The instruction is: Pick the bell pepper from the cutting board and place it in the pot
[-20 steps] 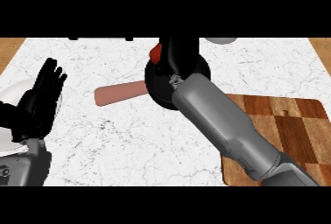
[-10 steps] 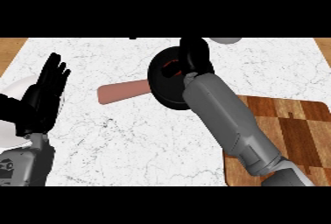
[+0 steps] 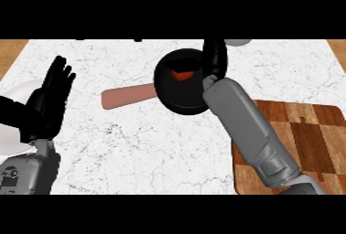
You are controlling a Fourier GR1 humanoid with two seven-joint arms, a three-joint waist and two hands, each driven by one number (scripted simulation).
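The black pot (image 3: 177, 98) stands on the marble counter at centre, its brown handle (image 3: 128, 97) pointing left. A red bell pepper (image 3: 181, 75) lies inside it, partly in shadow. My right hand (image 3: 215, 59) hangs over the pot's right rim with fingers straight, open and holding nothing; its grey forearm runs down across the wooden cutting board (image 3: 307, 137) at the right, which shows no pepper on it. My left hand (image 3: 49, 100) rests open at the left, fingers up.
A white plate (image 3: 12, 119) lies at the left edge, partly behind my left hand. A small grey round object (image 3: 238, 42) sits at the counter's far edge, just beyond my right hand. Wooden floor shows past the counter's corners.
My right hand was curled over the pot's middle, hiding it; it has since opened and shifted right and away, and the red pepper now shows inside the pot. The left hand stayed still.
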